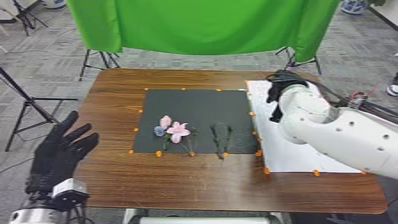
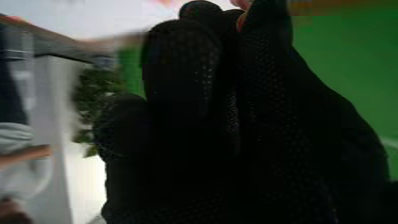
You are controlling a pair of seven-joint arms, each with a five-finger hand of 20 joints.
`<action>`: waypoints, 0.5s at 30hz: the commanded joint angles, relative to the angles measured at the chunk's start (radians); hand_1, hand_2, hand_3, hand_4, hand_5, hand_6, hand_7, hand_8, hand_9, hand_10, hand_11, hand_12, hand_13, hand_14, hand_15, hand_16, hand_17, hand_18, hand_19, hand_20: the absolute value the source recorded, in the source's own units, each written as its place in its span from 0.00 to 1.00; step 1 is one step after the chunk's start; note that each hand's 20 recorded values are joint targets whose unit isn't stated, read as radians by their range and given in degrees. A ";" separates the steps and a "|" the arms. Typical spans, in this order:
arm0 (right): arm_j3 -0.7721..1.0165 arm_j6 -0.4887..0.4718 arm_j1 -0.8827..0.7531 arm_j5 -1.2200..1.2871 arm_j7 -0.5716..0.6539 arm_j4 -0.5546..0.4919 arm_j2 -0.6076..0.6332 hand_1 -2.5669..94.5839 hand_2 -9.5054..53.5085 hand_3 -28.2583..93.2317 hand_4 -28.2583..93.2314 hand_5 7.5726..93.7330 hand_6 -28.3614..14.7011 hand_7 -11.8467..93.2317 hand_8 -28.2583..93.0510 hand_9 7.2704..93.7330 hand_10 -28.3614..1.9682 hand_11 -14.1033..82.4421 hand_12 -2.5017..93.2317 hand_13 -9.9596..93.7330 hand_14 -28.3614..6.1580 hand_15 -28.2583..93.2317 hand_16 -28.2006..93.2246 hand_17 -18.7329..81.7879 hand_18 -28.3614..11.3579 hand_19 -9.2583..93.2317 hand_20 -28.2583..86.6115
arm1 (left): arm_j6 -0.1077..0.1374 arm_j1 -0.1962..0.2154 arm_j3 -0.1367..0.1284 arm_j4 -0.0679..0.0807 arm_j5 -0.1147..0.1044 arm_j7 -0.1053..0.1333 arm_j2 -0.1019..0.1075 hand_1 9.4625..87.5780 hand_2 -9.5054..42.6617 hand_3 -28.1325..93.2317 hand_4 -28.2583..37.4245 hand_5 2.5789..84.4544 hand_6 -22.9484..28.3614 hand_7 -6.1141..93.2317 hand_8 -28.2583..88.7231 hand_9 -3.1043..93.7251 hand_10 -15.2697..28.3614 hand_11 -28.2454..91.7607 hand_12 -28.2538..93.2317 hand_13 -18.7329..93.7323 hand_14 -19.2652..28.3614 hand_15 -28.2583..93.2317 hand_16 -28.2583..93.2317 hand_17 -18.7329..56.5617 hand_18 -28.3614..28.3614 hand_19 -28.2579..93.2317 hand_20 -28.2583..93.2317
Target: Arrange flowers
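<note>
Right hand [image 1: 286, 80]: held over the far part of the sheet; whether wide, narrow or holding cannot be told; a pink bit [image 2: 240, 4] is seen at its tip in the wrist view.
Right arm [image 1: 342, 137]: stretched over the sheet, part of which is blocked from sight by it.
Sheet [image 1: 298, 159]: spread below the right hand, edged with orange tabs [image 1: 316, 173].
Mat [image 1: 188, 102]: laid to the left of the right hand, beside the sheet.
Stems [image 1: 221, 135]: placed on the mat, left of the right hand and nearer the robot.
Lily [image 1: 178, 131]: set farther left on the mat, past the stems.
Bud [image 1: 165, 121], blue bloom [image 1: 160, 131]: grouped just beside the lily, on its left.
Left hand [image 1: 60, 150]: held at the table's [image 1: 120, 177] left side, partly open.
Cables [image 1: 360, 102]: bunched to the right of the right hand, by the arm.
Cloth [image 1: 204, 27]: hung beyond the table, ahead of the right hand.
Tripod [image 1: 28, 100]: stood left of the left hand.
</note>
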 commanded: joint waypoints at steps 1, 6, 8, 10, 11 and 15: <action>0.044 -0.055 0.010 -0.040 -0.114 -0.108 -0.126 0.63 0.00 0.83 0.00 0.85 0.70 0.32 0.28 0.99 0.68 0.23 0.34 0.92 0.72 0.69 0.38 0.75 0.41 1.00 0.44 | 0.032 0.032 -0.014 -0.012 -0.031 0.027 0.044 0.23 0.31 0.73 0.09 0.35 0.58 0.13 0.18 0.32 0.78 0.43 0.34 0.35 0.99 0.70 0.14 0.16 1.00 0.68 0.24; 0.036 -0.078 -0.015 -0.030 -0.142 -0.097 -0.230 0.63 0.00 0.83 0.00 0.85 0.69 0.32 0.28 0.99 0.68 0.23 0.34 0.92 0.72 0.69 0.38 0.75 0.41 1.00 0.45 | 0.034 0.021 -0.008 -0.009 -0.035 0.026 0.054 0.23 0.31 0.73 0.09 0.35 0.58 0.13 0.18 0.32 0.77 0.43 0.34 0.35 0.99 0.70 0.14 0.16 1.00 0.68 0.24; 0.022 -0.086 -0.023 -0.028 -0.143 -0.086 -0.265 0.63 0.00 0.83 0.00 0.85 0.69 0.32 0.28 0.99 0.68 0.23 0.34 0.92 0.72 0.69 0.38 0.75 0.41 1.00 0.45 | 0.029 0.017 -0.006 -0.008 -0.025 0.015 0.044 0.23 0.31 0.73 0.09 0.35 0.58 0.13 0.18 0.32 0.77 0.43 0.33 0.35 0.99 0.70 0.14 0.16 1.00 0.68 0.24; 0.019 -0.100 -0.040 -0.027 -0.144 -0.080 -0.293 0.63 0.00 0.83 0.00 0.85 0.69 0.32 0.28 0.99 0.68 0.23 0.34 0.92 0.72 0.69 0.38 0.74 0.40 1.00 0.46 | 0.022 0.015 -0.009 -0.008 -0.015 0.002 0.034 0.23 0.31 0.73 0.09 0.35 0.58 0.13 0.18 0.32 0.78 0.43 0.33 0.35 0.99 0.70 0.14 0.16 1.00 0.68 0.24; 0.007 -0.095 -0.039 -0.028 -0.142 -0.078 -0.303 0.63 0.00 0.83 0.00 0.85 0.69 0.32 0.28 0.99 0.68 0.23 0.34 0.92 0.72 0.69 0.38 0.74 0.40 1.00 0.46 | 0.020 0.014 -0.011 -0.007 -0.011 -0.001 0.033 0.23 0.31 0.73 0.09 0.35 0.58 0.13 0.18 0.32 0.78 0.43 0.33 0.35 0.99 0.70 0.14 0.16 1.00 0.68 0.24; -0.010 -0.097 -0.054 -0.027 -0.137 -0.075 -0.330 0.63 0.00 0.83 0.00 0.85 0.69 0.32 0.28 0.99 0.68 0.23 0.34 0.92 0.72 0.70 0.38 0.74 0.40 1.00 0.46 | 0.011 0.013 -0.019 -0.007 0.008 -0.021 0.008 0.23 0.31 0.73 0.09 0.35 0.58 0.13 0.18 0.32 0.78 0.43 0.33 0.35 0.99 0.70 0.14 0.16 1.00 0.68 0.24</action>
